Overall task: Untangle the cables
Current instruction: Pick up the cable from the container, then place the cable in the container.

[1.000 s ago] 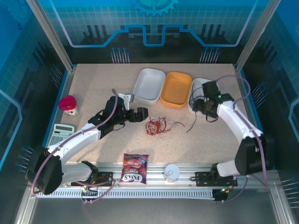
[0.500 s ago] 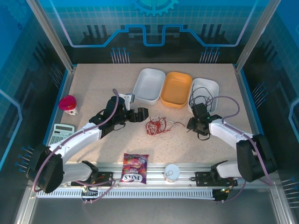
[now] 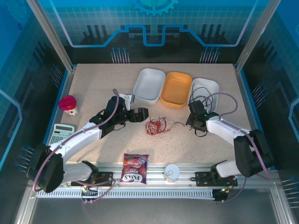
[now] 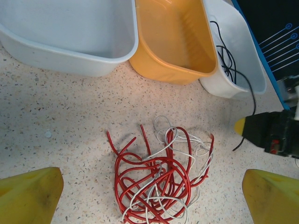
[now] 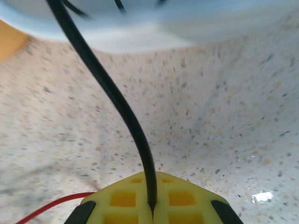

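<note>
Black cable (image 5: 107,88) runs from white bin (image 4: 219,86) into clamped right pincer (image 5: 152,206).

Left hand (image 3: 142,114) spread wide, right hand (image 5: 152,207) pinched on a black cable (image 5: 110,88)

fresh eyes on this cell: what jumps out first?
The red and whitish cable tangle mid-table, with the left pincer open and facing it from the left. Next, the right pincer shut on a black cable that runs up into the white bin at the far right, beside an orange bin.
</note>
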